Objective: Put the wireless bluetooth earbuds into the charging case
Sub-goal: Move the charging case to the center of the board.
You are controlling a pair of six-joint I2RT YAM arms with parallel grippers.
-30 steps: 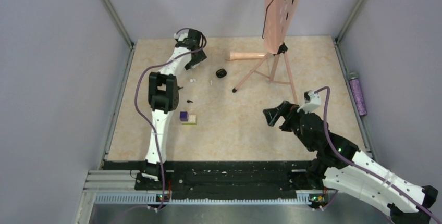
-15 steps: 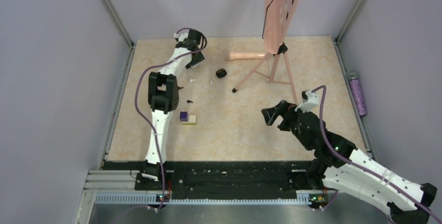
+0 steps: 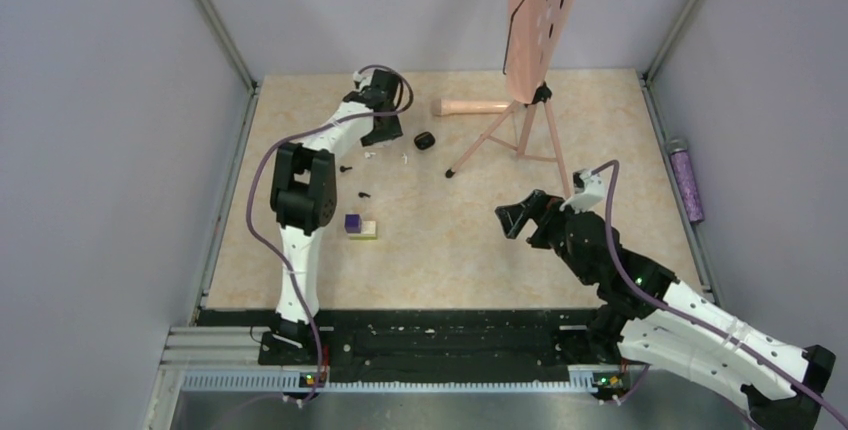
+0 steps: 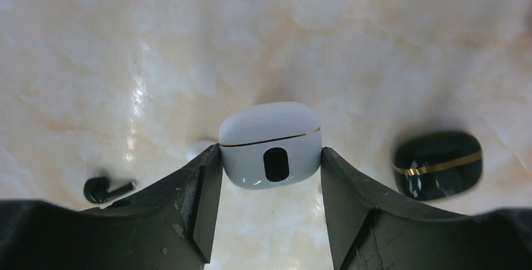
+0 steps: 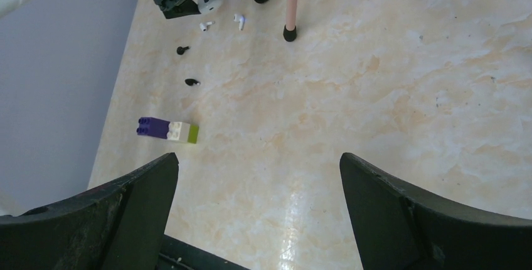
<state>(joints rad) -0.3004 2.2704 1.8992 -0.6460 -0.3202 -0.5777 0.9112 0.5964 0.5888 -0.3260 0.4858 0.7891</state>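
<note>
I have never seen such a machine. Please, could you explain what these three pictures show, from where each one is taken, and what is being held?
These are two robot arms bolted at the edge of a table. One picture looks down from above. The other two come from a small camera on each wrist, so each shows its own black fingers. The left gripper is closed on a white charging case, one finger against each side. Beside it lie a black charging case and a black earbud. The right gripper is wide open and holds nothing. Its view also shows a second black earbud, two white earbuds, a purple-and-yellow block and a pink stand's leg.
</note>
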